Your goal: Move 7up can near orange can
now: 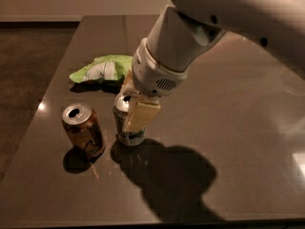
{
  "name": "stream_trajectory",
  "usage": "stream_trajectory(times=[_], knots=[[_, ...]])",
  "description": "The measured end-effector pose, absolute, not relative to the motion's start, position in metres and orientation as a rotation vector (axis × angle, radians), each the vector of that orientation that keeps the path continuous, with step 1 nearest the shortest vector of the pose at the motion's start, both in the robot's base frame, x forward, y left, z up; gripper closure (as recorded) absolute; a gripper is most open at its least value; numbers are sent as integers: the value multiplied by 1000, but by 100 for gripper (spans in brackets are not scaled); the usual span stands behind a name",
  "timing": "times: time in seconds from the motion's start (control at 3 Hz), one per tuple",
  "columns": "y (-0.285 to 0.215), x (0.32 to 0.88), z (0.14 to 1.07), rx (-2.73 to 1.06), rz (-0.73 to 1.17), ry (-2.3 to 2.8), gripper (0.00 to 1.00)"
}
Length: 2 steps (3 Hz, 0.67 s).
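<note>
The 7up can (127, 131), silvery-white with green markings, stands upright on the dark table (228, 128), just right of the orange can (83, 130). The orange can is orange-brown with dark lettering and a silver top, upright near the table's left front. My gripper (135, 109) comes down from the upper right and is shut on the 7up can, one cream finger (140, 115) across its front. A narrow gap separates the two cans.
A green and white chip bag (102, 68) lies behind the cans at the table's left. The table's left edge runs close to the orange can. My arm's shadow falls on the table in front of the cans.
</note>
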State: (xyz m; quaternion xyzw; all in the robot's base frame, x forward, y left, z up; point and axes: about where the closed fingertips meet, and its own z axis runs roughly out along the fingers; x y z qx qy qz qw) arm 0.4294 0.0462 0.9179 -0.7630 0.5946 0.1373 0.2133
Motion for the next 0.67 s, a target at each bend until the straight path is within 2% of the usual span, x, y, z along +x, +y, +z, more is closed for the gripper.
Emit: stream_trajectory(times=[0.33,0.67], knots=[[58,427,912,-2132,377,1639,81],[64,428,909,-2138,394,1637,58]])
